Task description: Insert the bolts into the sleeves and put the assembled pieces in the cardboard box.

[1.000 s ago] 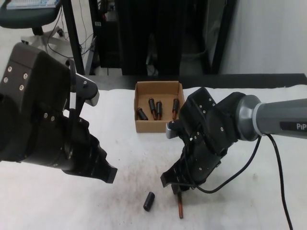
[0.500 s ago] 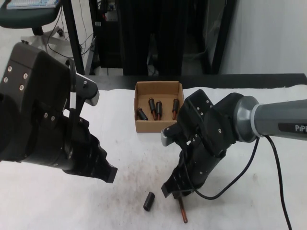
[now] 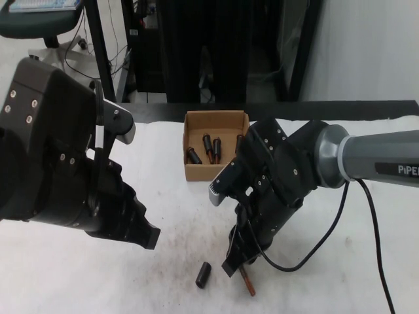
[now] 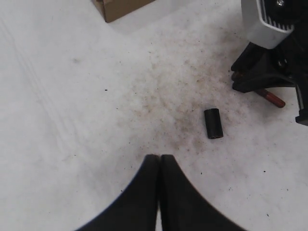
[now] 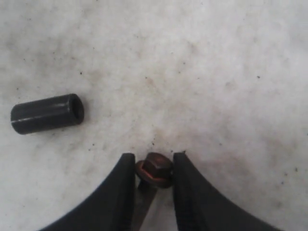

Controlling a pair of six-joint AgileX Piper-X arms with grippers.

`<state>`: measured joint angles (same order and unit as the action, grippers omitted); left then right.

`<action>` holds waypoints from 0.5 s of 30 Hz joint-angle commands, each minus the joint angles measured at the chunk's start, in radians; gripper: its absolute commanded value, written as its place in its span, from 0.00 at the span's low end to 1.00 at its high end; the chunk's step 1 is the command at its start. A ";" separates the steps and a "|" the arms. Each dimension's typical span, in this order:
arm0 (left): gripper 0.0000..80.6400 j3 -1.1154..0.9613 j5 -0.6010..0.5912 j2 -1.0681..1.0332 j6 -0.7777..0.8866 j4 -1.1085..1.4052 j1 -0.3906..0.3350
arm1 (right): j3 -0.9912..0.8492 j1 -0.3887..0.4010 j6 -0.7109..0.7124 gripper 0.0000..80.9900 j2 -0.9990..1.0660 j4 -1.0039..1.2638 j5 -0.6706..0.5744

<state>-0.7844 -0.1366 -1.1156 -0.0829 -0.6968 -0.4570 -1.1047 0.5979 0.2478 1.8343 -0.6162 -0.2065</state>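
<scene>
The right gripper (image 5: 153,157) crowds one side of the sleeve (image 4: 212,123); bench (image 4: 72,120) shows on its other sides.

Upper middle of the high view, at the far side of the bench (image 3: 78,281): cardboard box (image 3: 203,172), with several assembled pieces (image 3: 215,149) lying inside, side by side. Lower middle, well below the box in the frame: sleeve (image 3: 203,275), flat on the bench. Just right of the sleeve, apart from it: bolt (image 3: 248,282), head caught between the fingers of the right gripper (image 3: 238,261). Left of the sleeve and a little higher in the frame: left gripper (image 3: 148,237), over the bench, fingers pressed together.
</scene>
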 commanded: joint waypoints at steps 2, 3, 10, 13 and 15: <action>0.00 -0.004 -0.009 0.008 -0.004 0.006 -0.001 | -0.011 0.001 0.015 0.21 -0.002 -0.039 -0.011; 0.00 -0.004 -0.009 0.008 -0.004 0.006 -0.001 | -0.011 -0.001 0.015 0.25 -0.002 -0.046 -0.011; 0.00 -0.004 -0.009 0.008 -0.004 0.006 -0.001 | -0.011 -0.001 0.015 0.34 -0.004 -0.074 -0.011; 0.00 -0.004 -0.009 0.008 -0.004 0.006 -0.001 | -0.011 -0.001 0.015 0.33 -0.004 -0.109 -0.011; 0.00 -0.004 -0.009 0.008 -0.004 0.006 -0.001 | -0.011 -0.001 0.015 0.33 -0.004 -0.131 -0.011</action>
<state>-0.7844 -0.1366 -1.1156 -0.0829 -0.6968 -0.4570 -1.1047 0.5979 0.2534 1.8343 -0.7018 -0.2065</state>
